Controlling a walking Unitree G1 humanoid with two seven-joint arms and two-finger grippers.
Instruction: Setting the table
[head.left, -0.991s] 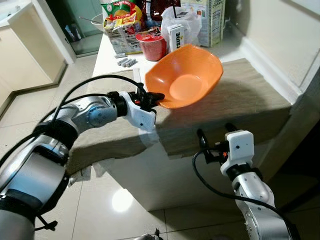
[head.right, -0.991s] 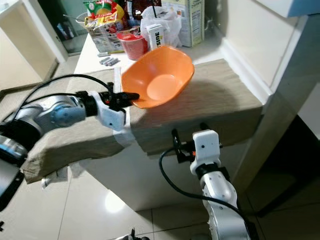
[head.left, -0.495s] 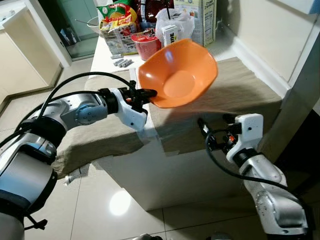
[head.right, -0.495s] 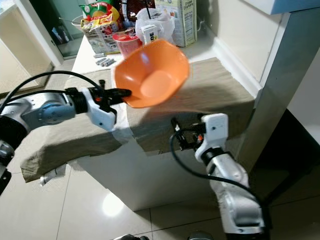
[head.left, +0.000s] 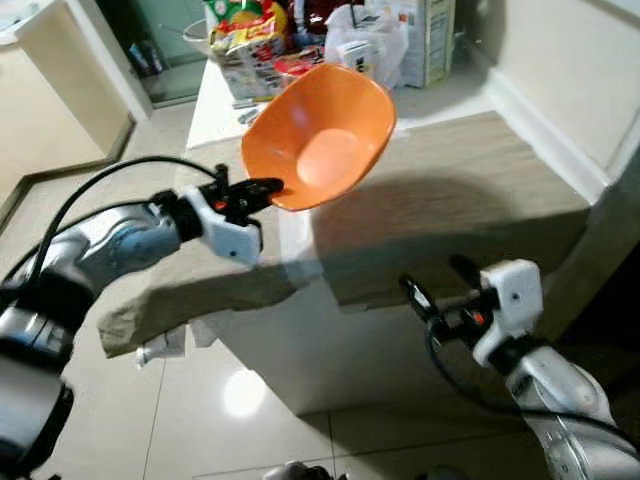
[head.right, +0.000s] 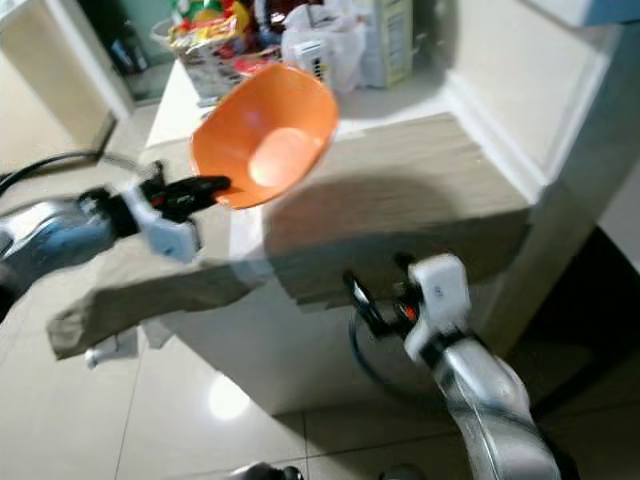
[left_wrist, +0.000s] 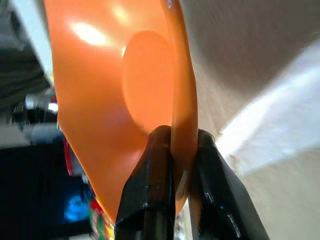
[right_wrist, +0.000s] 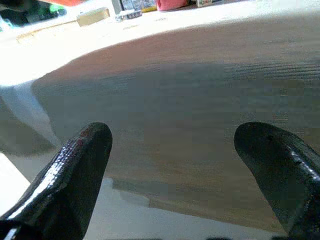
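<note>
An orange bowl hangs tilted in the air above the counter's front left part, its hollow facing me. My left gripper is shut on the bowl's lower rim; in the left wrist view its fingers pinch the orange rim from both sides. My right gripper stands open, low in front of the counter's near edge, with nothing between its fingers. It faces the beige cloth that drapes the counter.
A beige cloth covers the white counter and hangs off its left end. At the back stand snack bags, a white plastic bag and a carton. A white wall runs along the right. Tiled floor lies below.
The left gripper has carried the bowl further left and slightly up, tilting it more. The right gripper has moved a little in front of the counter. The camera has shifted too.
</note>
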